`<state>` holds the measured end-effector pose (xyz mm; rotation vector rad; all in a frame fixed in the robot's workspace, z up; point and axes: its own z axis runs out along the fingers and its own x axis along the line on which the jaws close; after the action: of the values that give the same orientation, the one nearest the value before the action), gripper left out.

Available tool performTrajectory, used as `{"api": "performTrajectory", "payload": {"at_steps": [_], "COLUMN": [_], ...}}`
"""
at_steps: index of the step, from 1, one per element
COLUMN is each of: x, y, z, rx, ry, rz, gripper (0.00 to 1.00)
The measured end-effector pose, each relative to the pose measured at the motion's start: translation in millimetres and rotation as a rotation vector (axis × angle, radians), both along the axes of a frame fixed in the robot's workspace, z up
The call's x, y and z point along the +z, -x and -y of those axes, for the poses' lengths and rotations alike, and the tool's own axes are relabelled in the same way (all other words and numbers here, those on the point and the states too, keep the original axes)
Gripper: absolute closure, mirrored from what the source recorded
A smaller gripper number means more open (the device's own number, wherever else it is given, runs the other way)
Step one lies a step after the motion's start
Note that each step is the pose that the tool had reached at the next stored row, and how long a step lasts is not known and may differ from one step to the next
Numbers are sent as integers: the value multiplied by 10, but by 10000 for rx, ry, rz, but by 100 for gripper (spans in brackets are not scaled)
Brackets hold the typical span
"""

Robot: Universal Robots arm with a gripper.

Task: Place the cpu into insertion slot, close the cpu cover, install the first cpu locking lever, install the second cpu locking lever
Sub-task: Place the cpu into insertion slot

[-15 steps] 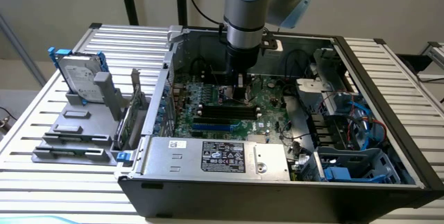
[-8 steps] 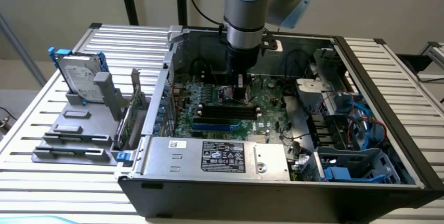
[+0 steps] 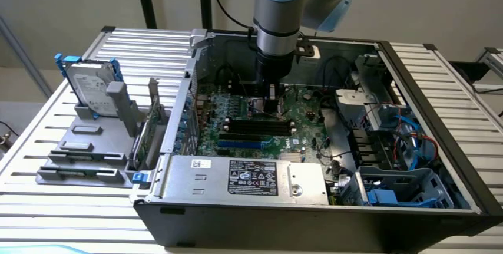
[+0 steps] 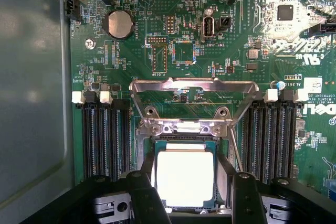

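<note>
Cpu [image 4: 185,178] down flat in insertion slot [image 4: 181,145]. Jaws spread wide, straddling it. Cpu cover [image 4: 194,84] up, open; closing and lever locking not yet done.

The cpu [image 4: 185,178], silver face up, sits flat and square in the black slot [image 4: 184,146]. The cover [image 4: 194,84], a thin silver frame with a cut-out centre, lies swung open just beside the slot, not yet closed.
</note>
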<state>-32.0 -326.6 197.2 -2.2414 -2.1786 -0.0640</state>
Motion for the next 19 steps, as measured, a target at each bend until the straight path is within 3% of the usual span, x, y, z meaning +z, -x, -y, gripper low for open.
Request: {"api": "performTrajectory", "payload": {"at_steps": [6, 8, 9, 13, 19], "x": [-3, -3, -2, 6, 141], "y": [-1, -1, 0, 1, 3], "z": [-1, -1, -1, 1, 0], "rx": [-5, -8, -8, -9, -9], "ry": [-7, -2, -1, 6, 2], "rz": [5, 3, 2, -1, -9], "gripper": [46, 44, 38, 38, 38]}}
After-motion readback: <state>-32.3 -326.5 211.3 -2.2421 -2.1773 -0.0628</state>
